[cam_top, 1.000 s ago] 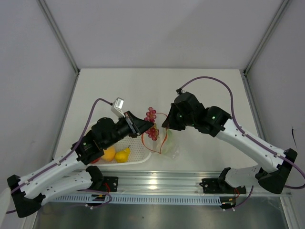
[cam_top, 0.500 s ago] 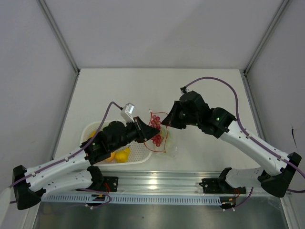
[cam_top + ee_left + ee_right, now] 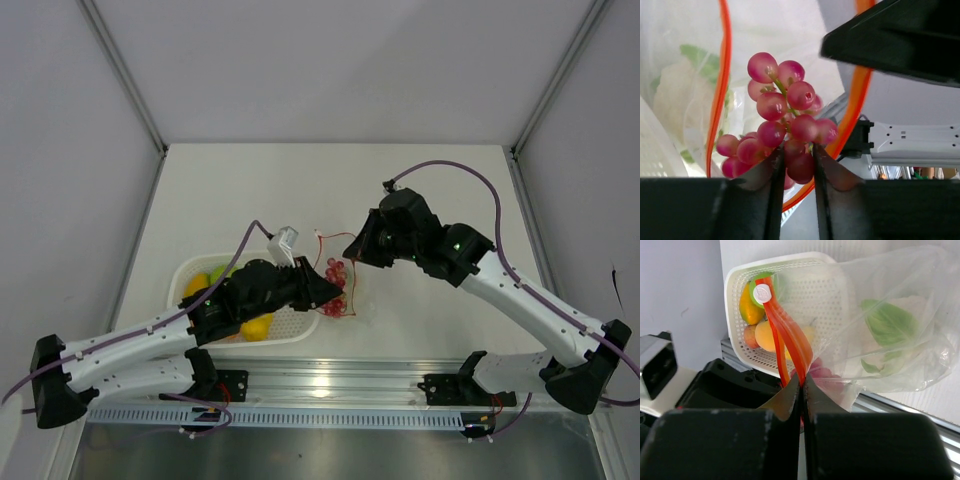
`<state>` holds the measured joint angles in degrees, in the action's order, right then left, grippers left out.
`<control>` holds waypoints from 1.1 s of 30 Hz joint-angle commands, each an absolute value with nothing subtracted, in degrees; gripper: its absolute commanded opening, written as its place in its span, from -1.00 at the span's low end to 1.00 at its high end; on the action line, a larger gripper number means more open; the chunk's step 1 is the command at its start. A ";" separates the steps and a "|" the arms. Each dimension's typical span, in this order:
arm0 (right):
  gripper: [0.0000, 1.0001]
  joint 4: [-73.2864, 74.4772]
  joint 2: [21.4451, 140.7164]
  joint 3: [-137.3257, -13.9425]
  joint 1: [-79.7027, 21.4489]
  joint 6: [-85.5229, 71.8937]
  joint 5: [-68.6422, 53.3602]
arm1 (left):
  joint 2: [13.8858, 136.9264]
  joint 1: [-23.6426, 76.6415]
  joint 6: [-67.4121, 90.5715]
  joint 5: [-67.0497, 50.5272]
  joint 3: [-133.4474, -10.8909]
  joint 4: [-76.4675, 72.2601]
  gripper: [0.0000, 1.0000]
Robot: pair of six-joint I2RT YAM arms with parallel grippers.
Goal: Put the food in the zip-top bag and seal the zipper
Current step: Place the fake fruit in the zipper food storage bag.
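Being light and knobbly, the grape bunch (image 3: 785, 132) is gripped at its base by the narrowed left fingers (image 3: 774, 200), at the zip-top bag (image 3: 900, 300) mouth, right of the basket (image 3: 729, 305); the limp bag is held by its zipper (image 3: 780, 330), pinched between closed right fingers (image 3: 785, 402).

1. Zip-top bag (image 3: 900, 285): clear, floppy plastic, just beside the right end of the white slotted basket (image 3: 840, 285). The mouth is open.
2. Zipper (image 3: 722, 75): thin red-orange strip, unsealed. Its two runs are spread apart, and one section is pinched in the right gripper (image 3: 801, 382).
3. Grape bunch (image 3: 785, 125): dark red-pink, clamped at its base by the left gripper (image 3: 796, 152). It sits between the two zipper runs at the bag mouth.
4. Cauliflower (image 3: 915, 305): white with green leaves, inside the bag.
5. Yellow fruit (image 3: 257, 327), green fruit (image 3: 218, 272) and orange fruit (image 3: 750, 305): in the basket.
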<state>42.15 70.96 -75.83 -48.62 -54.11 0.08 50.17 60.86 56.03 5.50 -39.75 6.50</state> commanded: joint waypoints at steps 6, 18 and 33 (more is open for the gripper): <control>-1.00 41.48 70.58 -76.90 -48.16 -51.59 2.02 | 51.68 61.96 55.03 4.83 -41.04 14.49 0.63; -1.00 44.21 68.21 -76.46 -48.08 -48.52 1.41 | 44.74 61.96 45.00 16.16 -48.86 26.45 0.99; -1.00 46.76 64.69 -75.85 -48.08 -46.85 2.02 | 58.44 60.56 44.47 12.58 -52.30 29.11 0.39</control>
<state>47.83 66.81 -75.79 -48.25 -47.70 1.19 57.39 60.84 45.76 16.01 -50.72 31.40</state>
